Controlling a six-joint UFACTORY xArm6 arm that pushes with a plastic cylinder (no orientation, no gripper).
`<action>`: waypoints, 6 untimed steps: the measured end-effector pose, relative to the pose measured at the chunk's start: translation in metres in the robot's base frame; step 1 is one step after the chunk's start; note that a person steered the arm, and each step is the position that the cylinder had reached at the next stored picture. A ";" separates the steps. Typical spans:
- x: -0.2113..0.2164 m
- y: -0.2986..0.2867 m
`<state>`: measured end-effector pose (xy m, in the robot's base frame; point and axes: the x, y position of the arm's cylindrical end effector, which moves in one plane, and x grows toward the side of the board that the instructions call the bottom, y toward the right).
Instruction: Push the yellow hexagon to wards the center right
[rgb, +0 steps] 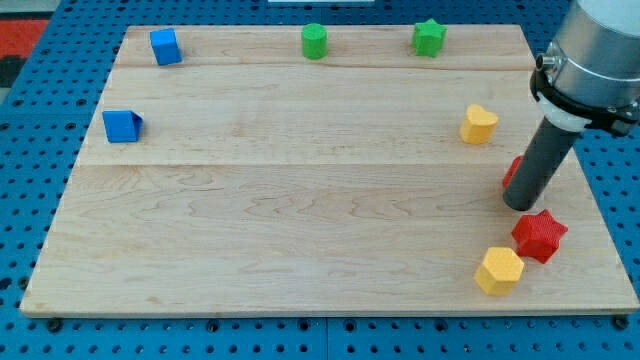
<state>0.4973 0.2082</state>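
Note:
The yellow hexagon (499, 270) lies near the board's bottom right corner. A red star (540, 236) touches it on its upper right. My tip (521, 205) rests on the board just above the red star, up and to the right of the yellow hexagon. The rod hides most of another red block (512, 170) just behind it. A yellow heart-shaped block (479, 124) sits at the right, above the centre.
A green cylinder (315, 41) and a green star (429, 37) sit along the view's top edge. A blue block (165, 46) is at the top left and another blue block (122, 126) at the left. The wooden board (300, 200) rests on a blue pegboard.

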 end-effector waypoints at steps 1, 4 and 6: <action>-0.007 -0.001; -0.070 -0.043; -0.128 -0.038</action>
